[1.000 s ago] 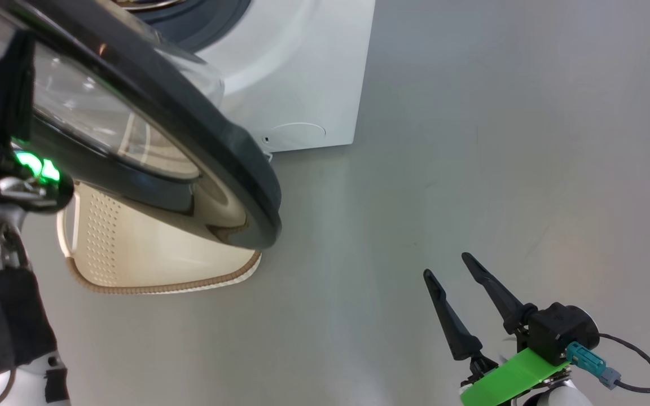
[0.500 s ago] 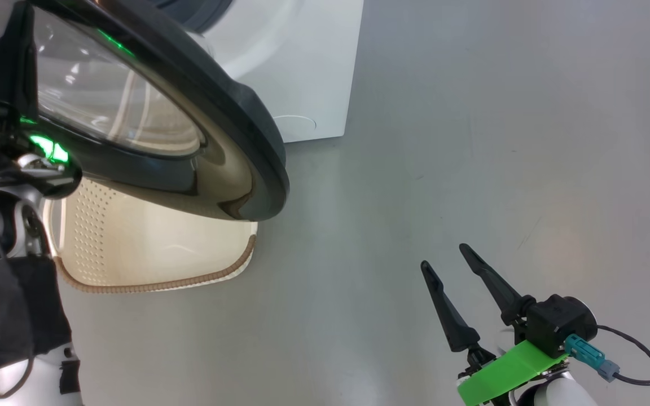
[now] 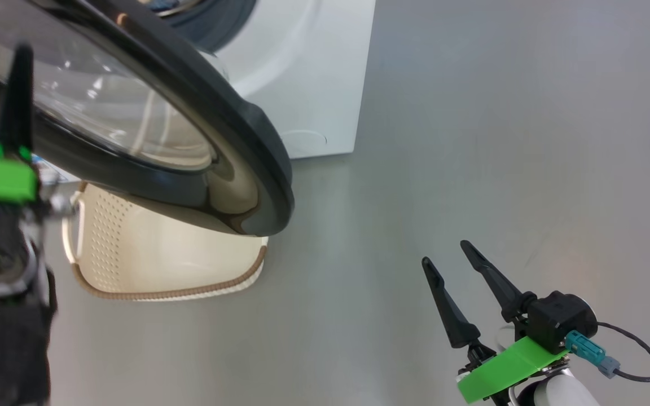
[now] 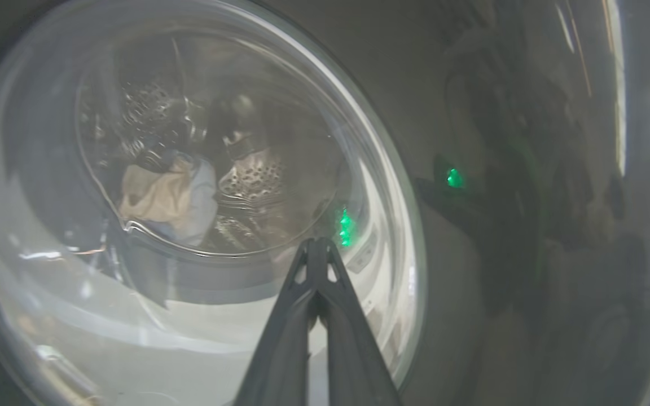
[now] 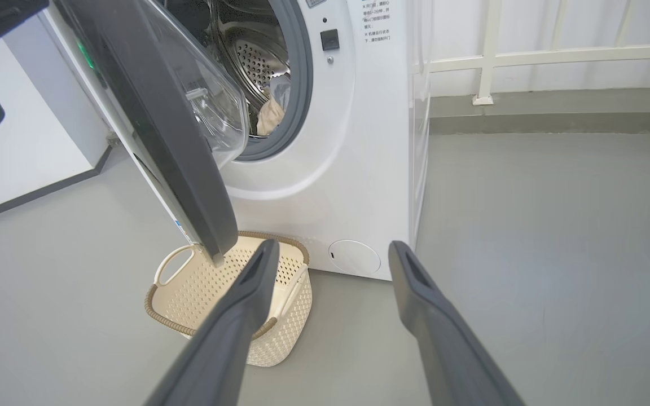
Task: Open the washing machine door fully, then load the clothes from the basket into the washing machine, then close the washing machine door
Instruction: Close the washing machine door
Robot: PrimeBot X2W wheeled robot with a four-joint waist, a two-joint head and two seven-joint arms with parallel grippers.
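Machine first: what does it look like?
The washing machine [image 5: 353, 169] is a big white front-loading box standing on a grey floor [image 3: 471, 141], with a grey rubber ring around a perforated steel drum.

And the door?
The door [image 3: 235, 141] is round, with a wide glossy black rim around a clear, bulging glass bowl. It stands partly open, swung out from the machine's front, and from the head view its lower edge hangs over the basket.

The basket, then?
The basket [image 5: 229, 304] sits on the floor just beside the machine's front, under the door. It is cream perforated plastic with a brown braided rim and a side handle.

Where are the clothes?
The clothes [image 5: 271, 115] lie inside the drum near its front: a cream-beige piece against a light blue one.

And the grippers?
The left gripper [image 4: 316, 248] has its fingers pressed together, gripping nothing, pointing at the door's glass from outside; I cannot tell whether it touches. The right gripper [image 5: 333, 248] has its jaws spread wide and empty over bare floor, well apart from the machine.
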